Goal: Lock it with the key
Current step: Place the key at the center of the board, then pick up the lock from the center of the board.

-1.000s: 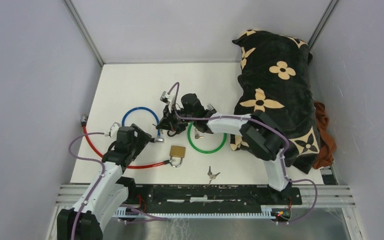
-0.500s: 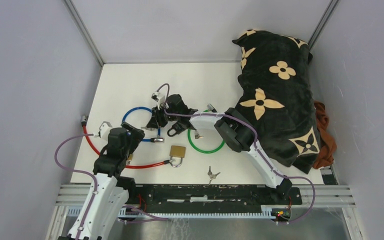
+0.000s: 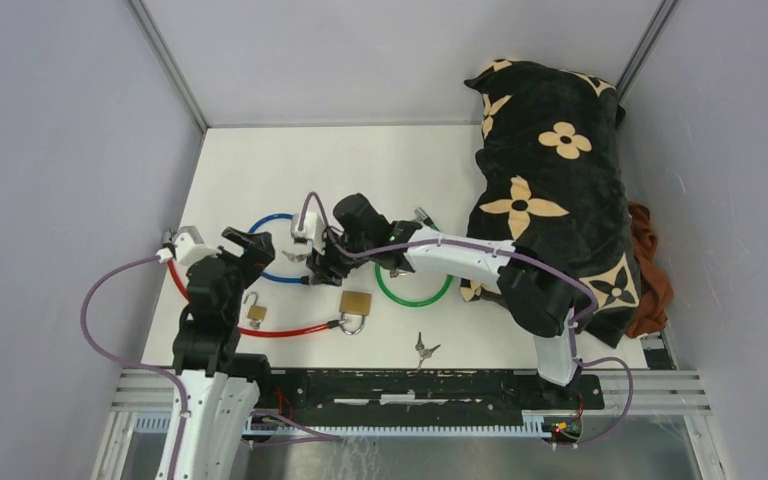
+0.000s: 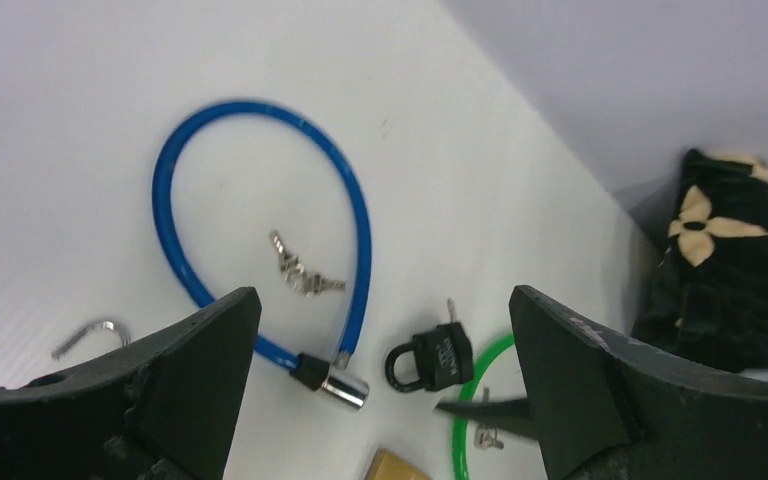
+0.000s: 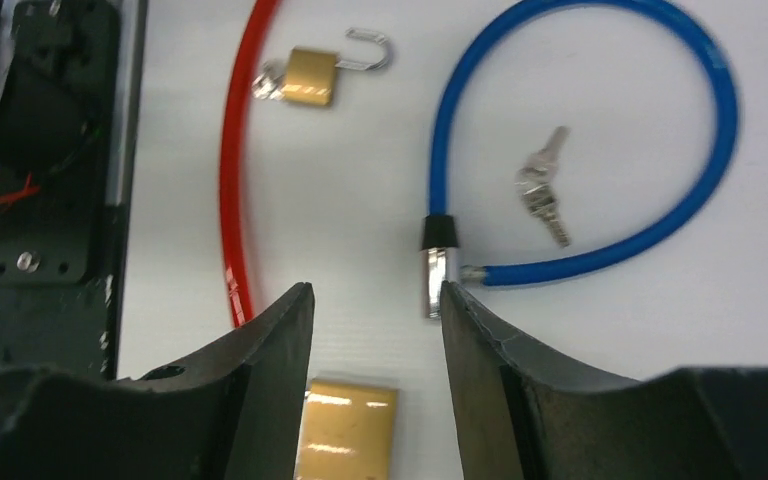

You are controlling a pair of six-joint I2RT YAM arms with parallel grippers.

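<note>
My right gripper (image 5: 377, 300): jaws, shut second ago, now parted, empty; shifted slightly back over barrel end of blue cable lock (image 5: 726, 120). Inside blue loop, upper right of wrist view: keys (image 5: 543, 185). My left gripper (image 4: 385, 300): wide open as before, raised higher.

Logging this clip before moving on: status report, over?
Left gripper open, empty. Right gripper open, empty, over blue cable lock. Keys loose inside its loop, untouched.

Blue cable (image 4: 358, 215), red cable (image 3: 290, 331), green cable (image 3: 412, 303); brass padlock (image 3: 356, 302), black padlock (image 4: 440, 358); silver keys (image 3: 423, 349); black blanket (image 3: 560, 180) with tan flower pattern; rust cloth (image 3: 652, 275); white worktop (image 3: 390, 160).
</note>
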